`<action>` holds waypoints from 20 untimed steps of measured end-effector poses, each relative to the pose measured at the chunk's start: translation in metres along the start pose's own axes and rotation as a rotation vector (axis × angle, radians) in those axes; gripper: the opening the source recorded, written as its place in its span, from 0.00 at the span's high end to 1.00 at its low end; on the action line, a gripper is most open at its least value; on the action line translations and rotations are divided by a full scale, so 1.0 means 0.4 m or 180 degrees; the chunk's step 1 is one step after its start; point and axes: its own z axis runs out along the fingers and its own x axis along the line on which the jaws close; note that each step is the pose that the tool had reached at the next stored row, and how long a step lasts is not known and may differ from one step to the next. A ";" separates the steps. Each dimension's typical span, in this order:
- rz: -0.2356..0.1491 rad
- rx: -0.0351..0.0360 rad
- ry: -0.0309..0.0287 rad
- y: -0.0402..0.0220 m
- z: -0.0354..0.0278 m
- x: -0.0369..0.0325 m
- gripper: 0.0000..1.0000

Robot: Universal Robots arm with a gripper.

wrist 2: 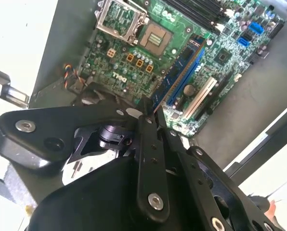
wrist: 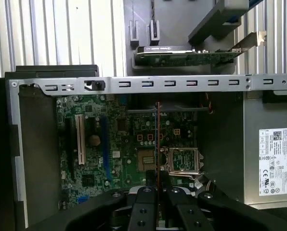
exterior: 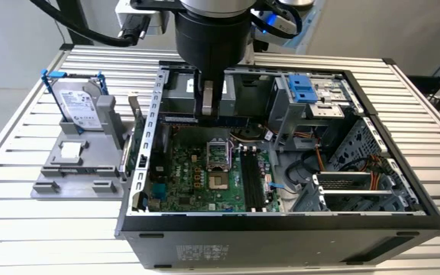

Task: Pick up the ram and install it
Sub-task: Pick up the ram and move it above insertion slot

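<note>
Open computer case (exterior: 281,232) on slatted desk (exterior: 21,229). There is free room over the motherboard (exterior: 197,177), while the case walls and a metal cage (exterior: 311,94) crowd the far end. The ram (exterior: 235,120) hangs level over the board's far end, well apart from the long black slots (exterior: 252,177). In the first wrist view the ram (wrist: 157,144) is edge-on, a thin line, with its gripped part hidden by the fingers. The arm stands vertical, end effector (exterior: 208,113) clenched on the ram.

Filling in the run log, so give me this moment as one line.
gripper: shut on ram | ram: held over motherboard inside case | install: not yet done
</note>
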 end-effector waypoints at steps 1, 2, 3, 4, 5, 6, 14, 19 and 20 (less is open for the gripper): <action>0.0000 0.0000 0.0000 -0.005 0.000 0.000 1.00; 0.0000 0.0000 0.0000 -0.010 0.001 -0.001 1.00; 0.0000 0.0000 0.0000 -0.014 0.001 -0.001 1.00; 0.0000 0.0000 0.0000 -0.019 0.001 -0.001 1.00; 0.0000 0.0000 0.0000 -0.023 0.002 -0.001 1.00; 0.0000 0.0000 0.0000 -0.027 0.002 -0.002 1.00; 0.0000 0.0000 0.0000 -0.053 0.004 -0.003 1.00; 0.0000 0.0000 0.0000 -0.071 0.005 -0.004 1.00; 0.0000 0.0000 0.0000 -0.074 0.005 -0.004 1.00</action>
